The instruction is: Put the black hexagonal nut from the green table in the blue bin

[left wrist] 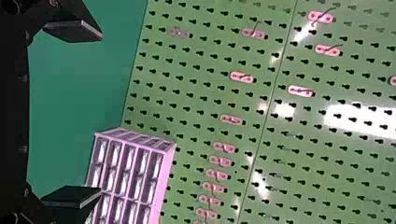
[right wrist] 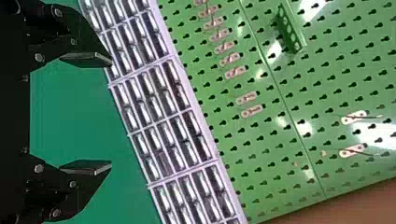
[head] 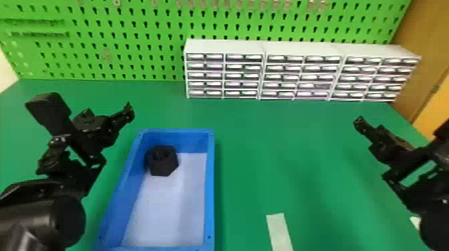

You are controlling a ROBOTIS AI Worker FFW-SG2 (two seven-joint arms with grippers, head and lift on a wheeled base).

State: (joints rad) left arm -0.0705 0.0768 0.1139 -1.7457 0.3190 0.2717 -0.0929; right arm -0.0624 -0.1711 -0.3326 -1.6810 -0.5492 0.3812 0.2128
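Both in head view: black hexagonal nut inside blue bin, right of left claw — placing apparently done. Left wrist view: spread, pinching nothing. Right wrist view: right claw likewise — next, probably just withdraw.

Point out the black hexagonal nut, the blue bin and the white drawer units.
Black hexagonal nut [head: 163, 167]: head view, on its front side.
Blue bin [head: 210, 187]: head view, on its right-hand rim.
White drawer units [head: 224, 46]: head view, on the top of the leftmost unit.
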